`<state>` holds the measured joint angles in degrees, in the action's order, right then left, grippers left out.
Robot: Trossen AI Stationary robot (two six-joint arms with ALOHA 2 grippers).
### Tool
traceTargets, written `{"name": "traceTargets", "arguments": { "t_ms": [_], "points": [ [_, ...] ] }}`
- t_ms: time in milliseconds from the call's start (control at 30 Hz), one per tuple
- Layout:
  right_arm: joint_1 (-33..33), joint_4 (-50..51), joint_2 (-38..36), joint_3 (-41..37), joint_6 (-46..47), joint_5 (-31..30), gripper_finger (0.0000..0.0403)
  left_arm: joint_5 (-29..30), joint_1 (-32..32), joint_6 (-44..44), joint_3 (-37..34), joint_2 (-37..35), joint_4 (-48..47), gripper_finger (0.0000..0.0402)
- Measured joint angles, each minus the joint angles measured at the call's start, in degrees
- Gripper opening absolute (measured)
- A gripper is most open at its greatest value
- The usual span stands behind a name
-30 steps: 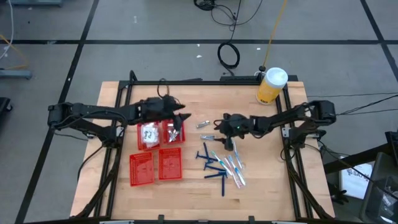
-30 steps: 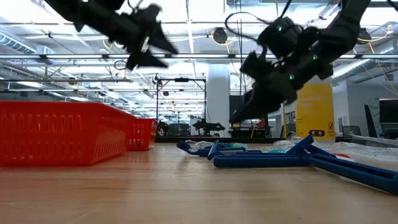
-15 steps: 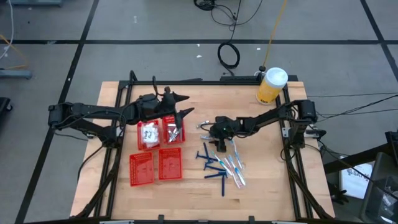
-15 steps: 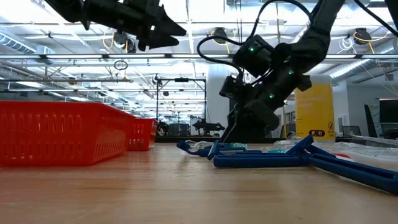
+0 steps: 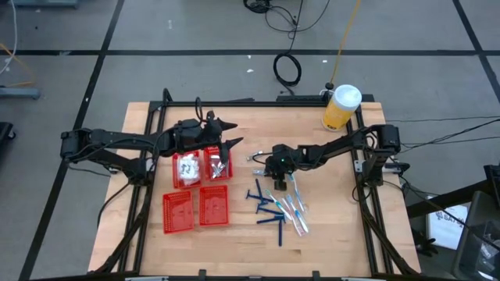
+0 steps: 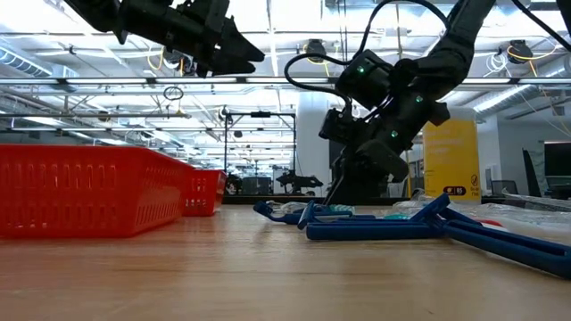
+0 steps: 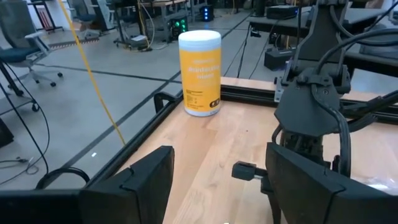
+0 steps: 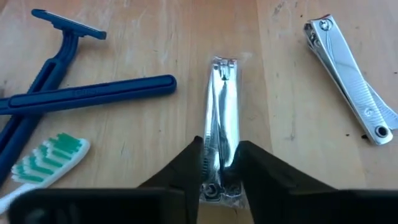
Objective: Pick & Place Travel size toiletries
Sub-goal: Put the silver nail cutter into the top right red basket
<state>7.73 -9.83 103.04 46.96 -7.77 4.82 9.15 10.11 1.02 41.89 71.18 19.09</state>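
The yellow jar (image 7: 200,73) with its white lid carries dark print on its label, too small to read; in the high view it stands at the upper right corner of the table (image 5: 312,242). No other writing can be made out.

The right gripper (image 8: 219,163) sits low at the centre of the table, its two dark fingers closed in on a wrapped silver nail clipper (image 8: 221,124) that lies flat on the wood. A second nail clipper (image 8: 348,78) lies apart from it, in the upper right of the right wrist view, and dark blue razors (image 8: 74,93) and a green-bristled toothbrush (image 8: 46,165) fill that view's left side.

The left gripper (image 5: 226,134) hovers above the upper red baskets (image 5: 201,168) left of centre, fingers spread wide and holding nothing. More razors and toothbrushes (image 5: 289,207) lie scattered below centre in the high view.
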Motion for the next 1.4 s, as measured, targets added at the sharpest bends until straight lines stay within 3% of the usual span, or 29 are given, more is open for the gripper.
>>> {"name": "traceTargets", "arguments": {
  "t_ms": [67,367,600,833,1033,1400],
  "points": [
    [0.1,0.0,0.0,0.0,-0.6,0.0,0.0069,0.0,0.0,-0.1,0.0,0.0,0.0,0.0243],
    [0.2,0.2,-3.2,-0.3,-2.2,-0.6,0.0068,0.0,0.0,-0.2,0.0,0.0,0.0,0.0241],
    [0.2,-2.1,-14.2,-1.4,-2.4,-0.3,0.0004,0.0,0.0,-0.5,0.0,0.0,0.1,0.0241],
    [0.2,-9.7,-23.0,-6.7,-2.4,-0.2,0.0002,0.0,0.0,-1.2,0.0,0.0,0.1,0.0241],
    [0.2,-20.2,-26.1,-11.9,-1.9,-0.1,0.0001,-0.8,0.0,-1.3,0.0,0.0,0.8,0.0241],
    [0.2,-40.6,-26.5,-15.7,-2.0,-0.1,0.0001,-10.1,-0.8,1.9,0.0,0.1,4.2,0.0241]
  ]
}}
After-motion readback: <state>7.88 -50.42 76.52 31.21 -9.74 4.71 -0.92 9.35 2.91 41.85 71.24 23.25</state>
